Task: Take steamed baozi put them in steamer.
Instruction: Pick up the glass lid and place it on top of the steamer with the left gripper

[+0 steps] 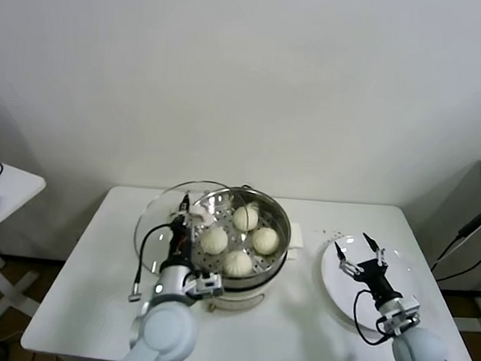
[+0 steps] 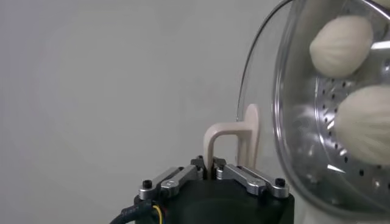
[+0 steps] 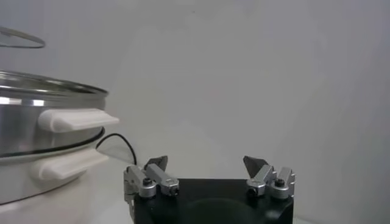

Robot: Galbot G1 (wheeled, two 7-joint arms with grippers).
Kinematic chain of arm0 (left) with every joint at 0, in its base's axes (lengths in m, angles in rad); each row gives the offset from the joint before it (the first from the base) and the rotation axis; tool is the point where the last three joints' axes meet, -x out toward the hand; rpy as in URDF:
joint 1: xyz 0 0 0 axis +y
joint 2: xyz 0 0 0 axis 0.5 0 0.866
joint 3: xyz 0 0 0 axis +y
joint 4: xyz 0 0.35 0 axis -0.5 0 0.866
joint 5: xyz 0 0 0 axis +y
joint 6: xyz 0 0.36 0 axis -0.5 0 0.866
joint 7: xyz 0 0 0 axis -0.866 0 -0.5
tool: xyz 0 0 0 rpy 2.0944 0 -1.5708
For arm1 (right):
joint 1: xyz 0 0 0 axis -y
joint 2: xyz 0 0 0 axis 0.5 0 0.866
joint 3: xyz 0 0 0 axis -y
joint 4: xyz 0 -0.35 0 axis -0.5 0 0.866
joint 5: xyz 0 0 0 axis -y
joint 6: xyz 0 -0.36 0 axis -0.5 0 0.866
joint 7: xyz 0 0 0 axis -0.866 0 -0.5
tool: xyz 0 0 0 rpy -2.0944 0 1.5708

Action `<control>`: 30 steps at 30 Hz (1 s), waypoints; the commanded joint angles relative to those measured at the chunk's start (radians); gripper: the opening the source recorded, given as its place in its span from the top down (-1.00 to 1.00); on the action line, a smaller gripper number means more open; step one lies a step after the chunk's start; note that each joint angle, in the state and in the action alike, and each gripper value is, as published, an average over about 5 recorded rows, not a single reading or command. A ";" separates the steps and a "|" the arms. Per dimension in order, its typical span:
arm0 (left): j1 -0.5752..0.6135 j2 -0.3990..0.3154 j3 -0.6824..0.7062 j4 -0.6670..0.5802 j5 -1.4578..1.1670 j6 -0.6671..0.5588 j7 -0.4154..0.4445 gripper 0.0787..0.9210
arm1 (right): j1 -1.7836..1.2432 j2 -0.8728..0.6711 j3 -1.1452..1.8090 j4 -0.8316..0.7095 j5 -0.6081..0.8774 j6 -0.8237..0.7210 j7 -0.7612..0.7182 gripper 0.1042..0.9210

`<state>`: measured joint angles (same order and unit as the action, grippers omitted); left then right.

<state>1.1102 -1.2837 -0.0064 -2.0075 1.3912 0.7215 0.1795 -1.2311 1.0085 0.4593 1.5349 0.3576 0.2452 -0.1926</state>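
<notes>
- four buns [image 1: 239, 240] already in steamer [image 1: 280, 233], just beside left jaws.
- left gripper [image 1: 186, 217] clamped tight on lid handle [image 2: 234, 141], holding glass lid [image 1: 157, 214].
- right gripper [image 1: 356, 255] wide apart, empty, over bare plate [image 1: 336, 285].
- only covering seemingly left.

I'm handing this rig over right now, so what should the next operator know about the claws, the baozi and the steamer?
Left claw: shut on the glass lid's handle, holding the glass lid tilted at the steamer's left edge.
Right claw: open, holding nothing, over the white plate on the right.
Baozi: all four sit in the steamer on its perforated floor.
Done: loading the baozi; plate shows none.
Left: probably only setting the lid on the steamer, then releasing it.
</notes>
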 commanded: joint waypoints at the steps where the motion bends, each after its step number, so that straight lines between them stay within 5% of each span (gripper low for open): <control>1: -0.098 -0.040 0.092 0.068 0.017 0.026 0.045 0.81 | 0.002 0.003 -0.009 -0.002 -0.009 0.001 0.019 -0.76; 30: -0.180 -0.136 0.200 0.191 0.064 0.045 0.075 0.81 | -0.002 0.031 0.035 -0.032 -0.033 0.016 -0.003 -0.76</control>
<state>0.9561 -1.3941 0.1716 -1.8543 1.4376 0.7363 0.2480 -1.2331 1.0379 0.4881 1.5064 0.3271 0.2597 -0.1922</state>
